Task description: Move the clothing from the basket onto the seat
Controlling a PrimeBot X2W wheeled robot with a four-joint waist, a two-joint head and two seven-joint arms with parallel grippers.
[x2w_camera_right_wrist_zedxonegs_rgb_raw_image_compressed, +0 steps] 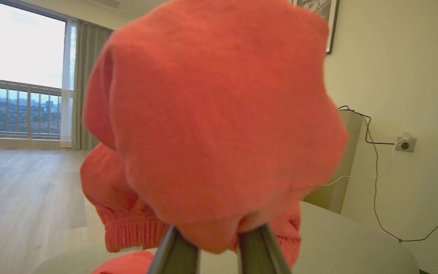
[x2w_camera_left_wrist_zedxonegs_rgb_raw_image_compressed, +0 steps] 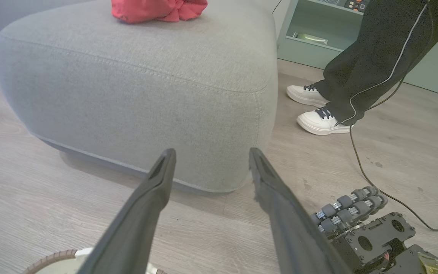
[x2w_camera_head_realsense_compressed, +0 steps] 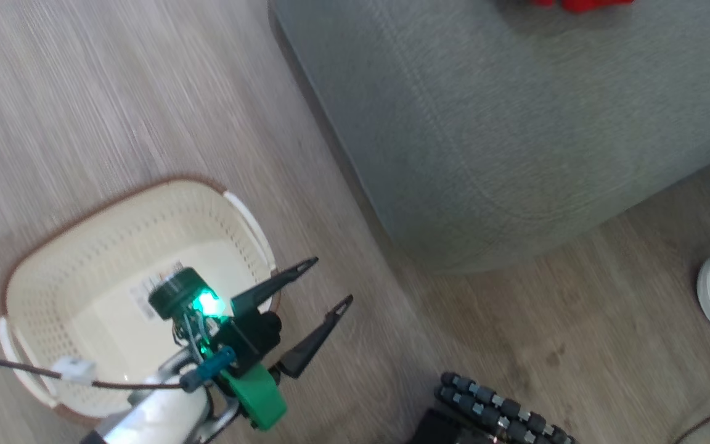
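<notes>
Clothing [x2w_camera_right_wrist_zedxonegs_rgb_raw_image_compressed: 211, 125] bulges red at the centre of the right wrist view. A fold of it is pinched between the nearly closed fingers of my right gripper [x2w_camera_right_wrist_zedxonegs_rgb_raw_image_compressed: 219, 243], and the seat [x2w_camera_right_wrist_zedxonegs_rgb_raw_image_compressed: 356, 243] shows pale along the bottom right of that frame. More red cloth lies on the seat at the top right edge of the head view. My left gripper [x2w_camera_head_realsense_compressed: 332, 279] stands wide apart and holds nothing. It sits lower centre of the head view, across the right rim of the basket [x2w_camera_head_realsense_compressed: 114, 203], whose floor shows just a paper label [x2w_camera_head_realsense_compressed: 155, 290]. I judge this knit light, limp and forgiving: it drapes, won't break, and isn't slippery. A thick bunched fold or the ribbed hem is the place to pinch. A thin single layer could slide out, and loops may cling to the fingertips on release.
</notes>
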